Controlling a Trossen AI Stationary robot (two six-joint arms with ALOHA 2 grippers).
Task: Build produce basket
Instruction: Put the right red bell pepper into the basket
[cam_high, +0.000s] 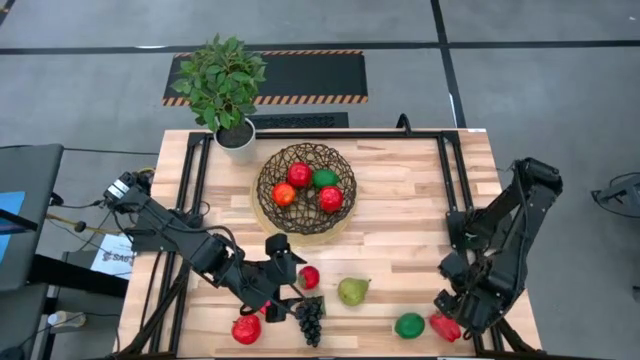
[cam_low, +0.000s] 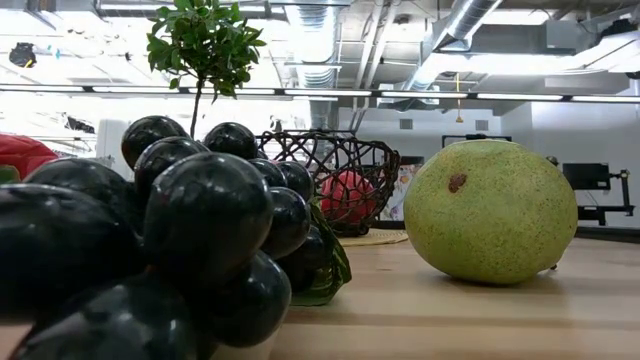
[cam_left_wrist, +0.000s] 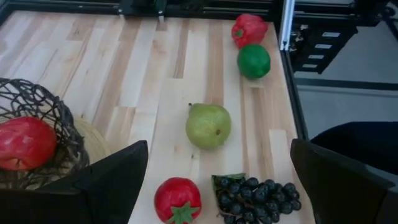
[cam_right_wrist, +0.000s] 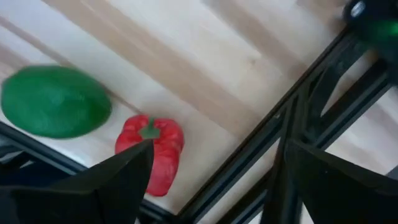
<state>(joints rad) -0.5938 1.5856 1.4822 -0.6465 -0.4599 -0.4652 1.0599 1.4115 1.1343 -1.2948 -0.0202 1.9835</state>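
**Desk editor:** Where does the basket stand?

**Me, at the remote console:** The basket (cam_high: 305, 188) sits toward the far middle of the desk (cam_high: 400, 215), just in front of the potted plant (cam_high: 225, 85). I count four pieces in it: two red fruits (cam_high: 299, 174) (cam_high: 331, 198), an orange one (cam_high: 284, 194) and a green one (cam_high: 325, 178).

**Desk editor:** And the loose produce?

**Me:** Spread along the near edge. A small red piece (cam_high: 310, 277) and the pear (cam_high: 352, 291) lie in front of the basket. The grape bunch (cam_high: 309, 319) is nearer the edge, with a red strawberry-like piece (cam_high: 246, 329) beside it. Well off to the right lie a green lime-like fruit (cam_high: 409, 325) and a red pepper (cam_high: 445, 327), almost touching.

**Desk editor:** The arms?

**Me:** The left pincer (cam_high: 288, 285) hangs over the near left of the desk, next to the small red piece and the grapes, fingers spread wide and holding nothing (my left wrist view shows the pear framed between them). The right pincer (cam_high: 447, 303) hovers at the near right corner above the pepper, also wide open and empty; its wrist view looks down on pepper and lime by the black frame rail (cam_right_wrist: 261, 134).

**Desk editor:** Table-level camera?

**Me:** Filled by the grapes up close, the pear to their right, the basket behind.
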